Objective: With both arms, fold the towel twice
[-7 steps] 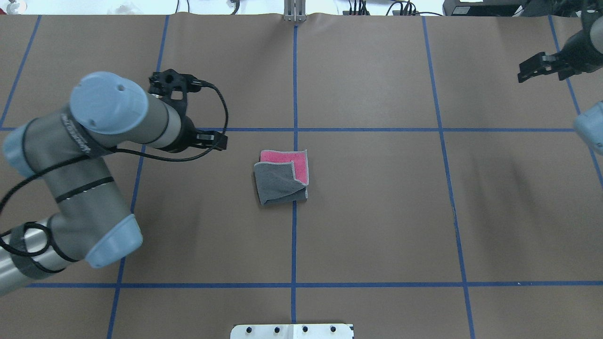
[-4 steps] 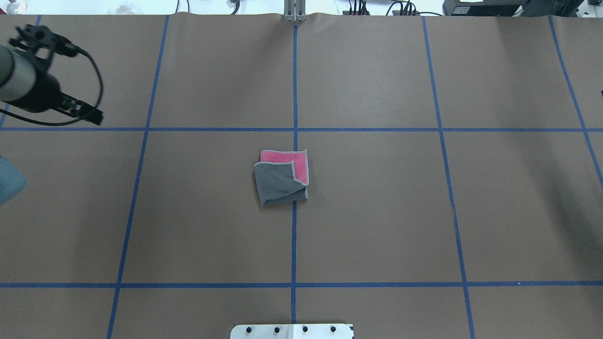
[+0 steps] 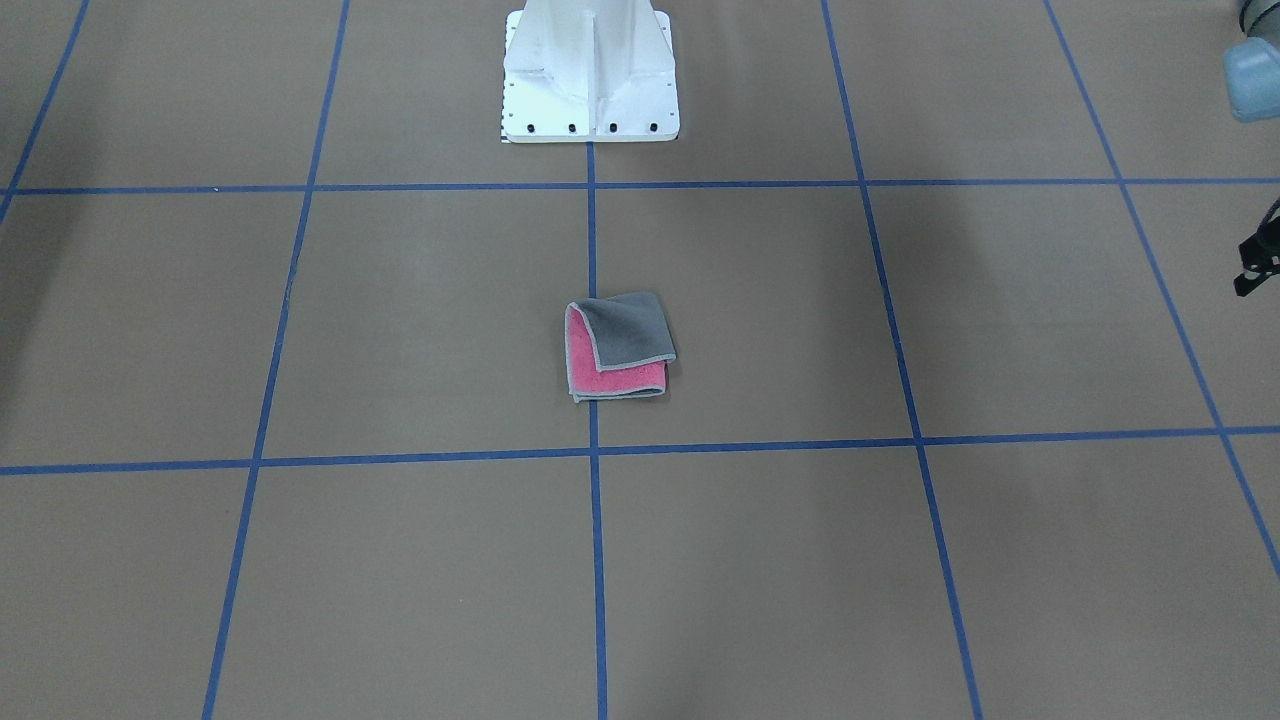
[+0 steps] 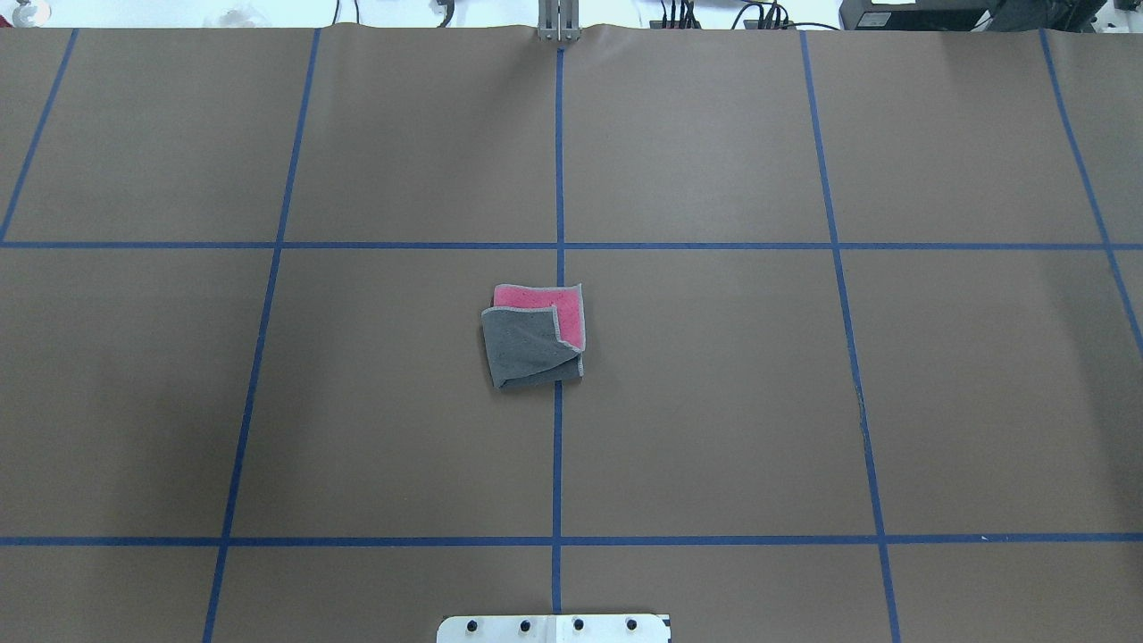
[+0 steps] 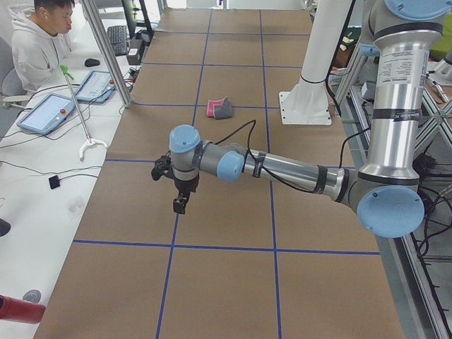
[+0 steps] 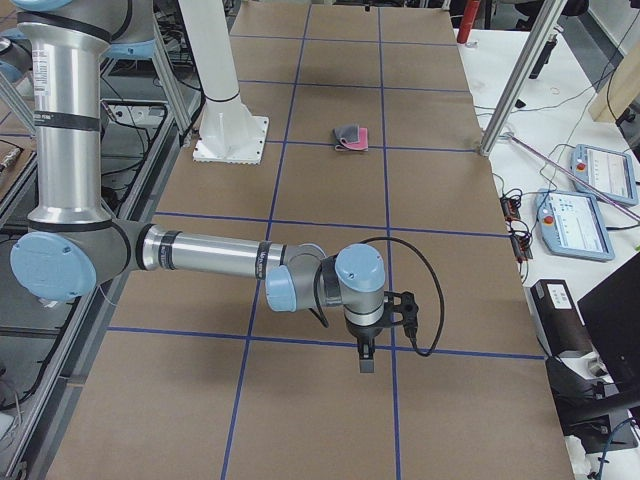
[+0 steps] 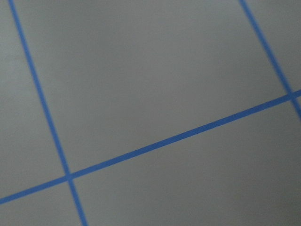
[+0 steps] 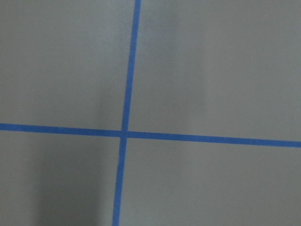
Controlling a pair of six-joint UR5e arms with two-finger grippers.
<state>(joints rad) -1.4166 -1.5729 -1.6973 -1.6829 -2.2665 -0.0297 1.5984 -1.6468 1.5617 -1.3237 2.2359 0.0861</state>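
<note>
The left arm (image 5: 282,169) reaches out over the table (image 4: 714,402), forearm nearly level. The left gripper (image 5: 181,205) hangs fingers-down well above the brown paper beside a blue tape line (image 5: 173,240). The right arm (image 6: 210,255) mirrors it at the other end, and the right gripper (image 6: 366,360) points down near a tape crossing (image 8: 123,133). Whether either jaw pair is parted or closed, I cannot tell.

Between each gripper and the table's middle lie only paper and tape. The white pedestal base (image 3: 590,70) stands on the robot's side. An operator (image 5: 39,35) sits beyond the left gripper at a side bench with tablets (image 5: 46,113).

The towel (image 4: 534,335) lies well apart from both grippers, about midway between them, across the centre tape line. It is folded small. A dark grey flap covers most of it, and pink-red shows along two sides, trimmed with light grey edging.
</note>
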